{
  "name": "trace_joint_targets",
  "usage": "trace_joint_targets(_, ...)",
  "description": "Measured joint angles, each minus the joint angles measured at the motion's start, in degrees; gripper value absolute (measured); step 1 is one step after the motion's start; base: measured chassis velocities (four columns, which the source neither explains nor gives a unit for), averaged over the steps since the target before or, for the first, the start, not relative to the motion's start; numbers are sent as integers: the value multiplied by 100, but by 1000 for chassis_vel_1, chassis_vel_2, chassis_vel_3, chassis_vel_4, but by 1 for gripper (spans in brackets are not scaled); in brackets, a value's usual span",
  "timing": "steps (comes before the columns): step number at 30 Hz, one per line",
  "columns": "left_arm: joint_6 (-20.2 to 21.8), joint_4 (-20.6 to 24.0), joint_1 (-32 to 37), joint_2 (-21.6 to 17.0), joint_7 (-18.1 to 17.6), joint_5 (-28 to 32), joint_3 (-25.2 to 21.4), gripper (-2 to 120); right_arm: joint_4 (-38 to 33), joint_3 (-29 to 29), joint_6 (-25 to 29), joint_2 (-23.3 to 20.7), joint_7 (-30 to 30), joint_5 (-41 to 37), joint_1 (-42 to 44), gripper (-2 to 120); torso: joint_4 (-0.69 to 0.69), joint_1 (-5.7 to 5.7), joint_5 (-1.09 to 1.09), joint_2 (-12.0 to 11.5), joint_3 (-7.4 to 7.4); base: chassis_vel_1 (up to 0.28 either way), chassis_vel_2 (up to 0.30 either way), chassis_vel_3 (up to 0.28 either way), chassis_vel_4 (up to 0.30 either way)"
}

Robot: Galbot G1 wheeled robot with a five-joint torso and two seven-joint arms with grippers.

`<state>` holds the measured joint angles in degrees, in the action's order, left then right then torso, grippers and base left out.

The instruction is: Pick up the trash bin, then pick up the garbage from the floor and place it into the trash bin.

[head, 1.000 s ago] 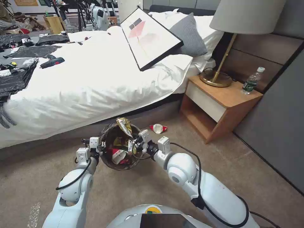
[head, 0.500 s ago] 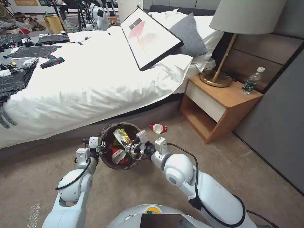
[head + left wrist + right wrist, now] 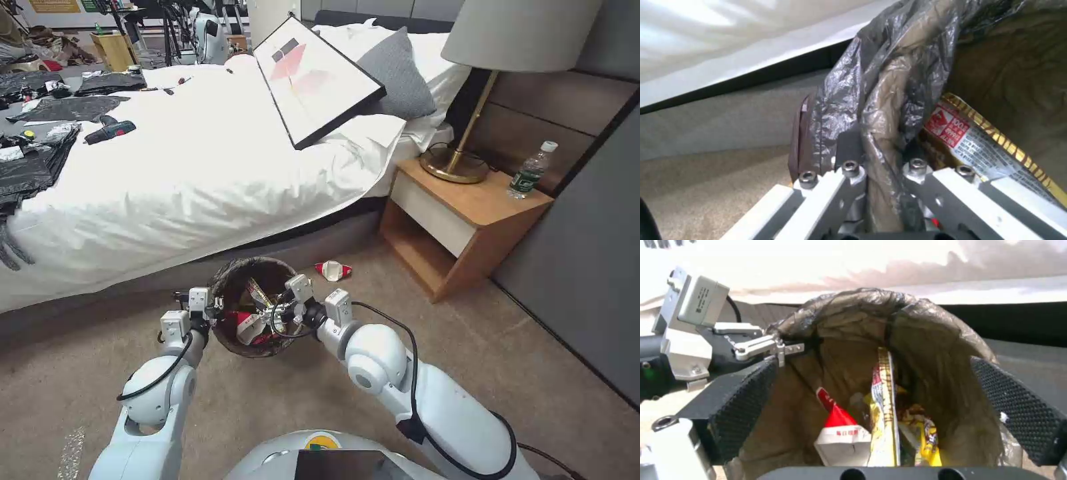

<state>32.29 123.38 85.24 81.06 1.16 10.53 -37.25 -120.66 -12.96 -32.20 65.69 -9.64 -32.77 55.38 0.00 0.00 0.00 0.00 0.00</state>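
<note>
Head view. I see the left gripper [image 3: 215, 308] clamped on the near-left rim of the trash bin [image 3: 230, 340], which I hold clear of the floor [image 3: 280, 407] in front of the bed [image 3: 200, 173]. The right gripper [image 3: 275, 312] sits over the bin's mouth on the side opposite the left one, its fingers spread and holding nothing. Directly below it, inside the bin, lie a yellow snack wrapper [image 3: 257, 293] and a crushed red-and-white cup [image 3: 248, 325]. A second red-and-white cup [image 3: 333, 270] lies on the floor beyond the right gripper, toward the nightstand [image 3: 460, 227]. A clear bottle [image 3: 531, 171] stands on the nightstand, well apart from both grippers.

Left wrist view. The left gripper [image 3: 882, 166] has its two fingers pinched on the bag-lined rim, one finger [image 3: 849, 146] outside the wall and the other inside. The crinkly dark bag [image 3: 889, 86] folds over the rim between them. Just past the inner finger, a yellow wrapper with red print [image 3: 978, 140] rests against the inner wall.

Right wrist view. The right gripper [image 3: 880, 400] is released; its black textured pads [image 3: 744, 400] stand wide apart on either side of the bin opening. Between and beyond them, inside the bin [image 3: 862, 316], the yellow wrapper [image 3: 885, 413] stands on edge beside the red-and-white cup [image 3: 840, 433]. The left gripper [image 3: 778, 348] grips the left rim.
</note>
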Motion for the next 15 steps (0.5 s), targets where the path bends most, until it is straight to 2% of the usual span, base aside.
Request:
trace_joint_targets(5, 3, -11, -7, 3, -2, 7, -11, 3, -175, 179, 61, 9, 34, -6, 27, 100, 0, 0, 0, 0, 0, 0, 0, 0, 0)
trace_joint_targets(6, 10, -17, -7, 2, -7, 22, -25, 3, -315, 365, 191, -30, 148, -7, 91, 100, 0, 0, 0, 0, 0, 0, 0, 0, 0)
trace_joint_targets(7, 14, -33, -9, -4, -15, 66, -56, 3, -523, 765, 641, -130, 436, 66, 280, 100, 0, 0, 0, 0, 0, 0, 0, 0, 0)
trace_joint_targets(8, 14, -33, -9, -4, -15, 66, -56, 3, -523, 765, 641, -130, 436, 66, 280, 100, 0, 0, 0, 0, 0, 0, 0, 0, 0)
trace_joint_targets(11, 39, -36, -13, -1, -37, 117, -78, 3, -692, 1139, 1148, -191, 511, 349, 616, 100, 0, 0, 1, 0, 0, 0, 0, 0, 0)
trace_joint_targets(15, 53, -37, -10, -5, -41, 130, -105, 3, -849, 1417, 1436, -231, 478, 561, 1002, 100, -1, 0, 1, 0, 0, 0, 0, 0, 0)
